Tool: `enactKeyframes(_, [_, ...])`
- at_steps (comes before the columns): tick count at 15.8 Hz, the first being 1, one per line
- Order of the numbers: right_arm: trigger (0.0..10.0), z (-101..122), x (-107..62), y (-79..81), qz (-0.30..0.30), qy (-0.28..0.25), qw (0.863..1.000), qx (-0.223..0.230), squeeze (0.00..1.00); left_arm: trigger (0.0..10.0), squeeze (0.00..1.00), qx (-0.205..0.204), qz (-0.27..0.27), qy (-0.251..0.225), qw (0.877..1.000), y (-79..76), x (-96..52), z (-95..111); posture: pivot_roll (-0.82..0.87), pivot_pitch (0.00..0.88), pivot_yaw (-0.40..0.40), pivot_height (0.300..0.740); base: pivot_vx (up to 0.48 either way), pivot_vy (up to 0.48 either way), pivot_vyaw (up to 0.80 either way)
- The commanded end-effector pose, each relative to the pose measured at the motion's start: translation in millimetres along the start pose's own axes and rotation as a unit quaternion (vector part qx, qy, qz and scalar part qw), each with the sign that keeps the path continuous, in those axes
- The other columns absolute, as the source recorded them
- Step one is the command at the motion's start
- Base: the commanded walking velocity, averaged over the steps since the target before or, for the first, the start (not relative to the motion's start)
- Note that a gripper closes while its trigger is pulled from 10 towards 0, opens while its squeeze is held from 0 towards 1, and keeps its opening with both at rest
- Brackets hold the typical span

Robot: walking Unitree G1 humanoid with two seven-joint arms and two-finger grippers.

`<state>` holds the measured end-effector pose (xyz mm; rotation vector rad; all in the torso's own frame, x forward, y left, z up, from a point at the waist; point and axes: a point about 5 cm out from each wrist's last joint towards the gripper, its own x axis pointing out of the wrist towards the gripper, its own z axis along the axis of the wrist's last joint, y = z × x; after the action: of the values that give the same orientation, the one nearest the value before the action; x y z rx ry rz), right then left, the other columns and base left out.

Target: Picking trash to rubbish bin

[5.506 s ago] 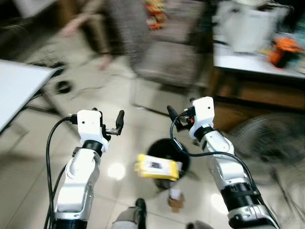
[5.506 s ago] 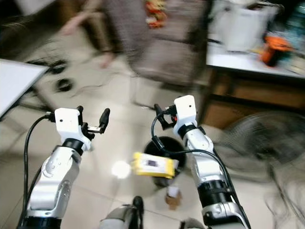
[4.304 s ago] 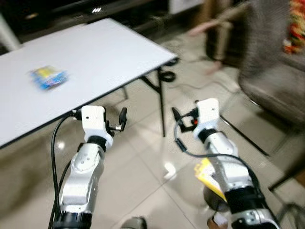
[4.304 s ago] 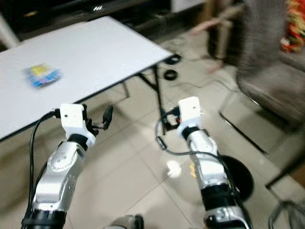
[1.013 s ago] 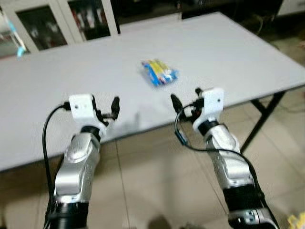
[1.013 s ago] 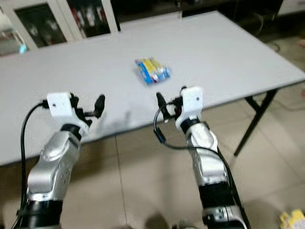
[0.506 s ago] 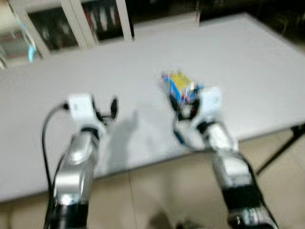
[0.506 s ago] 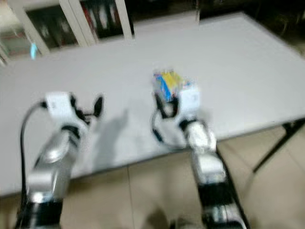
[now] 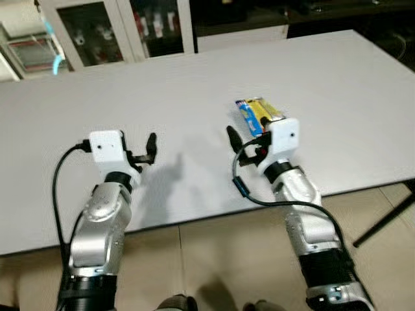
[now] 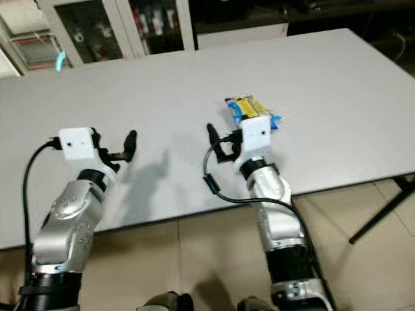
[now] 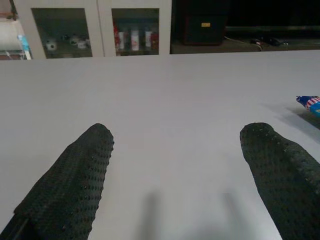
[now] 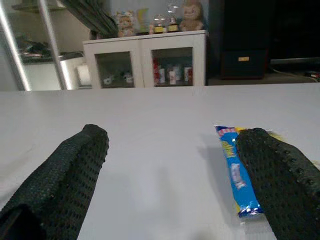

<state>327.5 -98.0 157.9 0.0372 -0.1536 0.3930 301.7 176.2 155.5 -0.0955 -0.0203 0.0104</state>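
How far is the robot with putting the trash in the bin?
Nothing looks binned. The blue and yellow wrapper lies on the white table. The right gripper is open just short of it; the left gripper is open, empty. Grasping and carrying remain.

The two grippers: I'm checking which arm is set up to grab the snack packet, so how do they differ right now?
The right gripper is raised right in front of the blue and yellow snack packet; the left gripper is further from it, over bare white table. In the right wrist view the packet lies by one finger; in the left wrist view it sits at the edge. Both are open, raised over the table.
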Motion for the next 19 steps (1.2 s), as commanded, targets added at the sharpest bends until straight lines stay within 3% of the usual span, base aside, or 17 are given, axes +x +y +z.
enactKeyframes(1, [10.0, 1, -1.1, -0.7, 0.001, -0.001, 1.000, -0.002, 0.00, 10.0, 0.00, 0.000, 0.005, 0.002, 1.000, 0.3, -0.7, 0, -0.08, 0.106, 0.097, 0.740, 0.000, -0.465, 0.00])
enactKeyframes(7, [10.0, 2, -0.9, -1.3, 0.004, -0.001, 1.000, -0.009, 0.00, 10.0, 0.00, 0.000, 0.007, 0.004, 1.000, 0.6, -0.4, -3, -0.08, 0.102, 0.090, 0.740, 0.000, -0.465, 0.00])
enactKeyframes(19, [10.0, 10, 18.3, 9.4, 0.062, -0.007, 0.998, -0.025, 0.00, 10.0, 0.00, -0.025, 0.039, -0.017, 0.999, 2.1, 5.2, -7, -0.06, 0.030, -0.011, 0.740, 0.000, 0.000, 0.00])
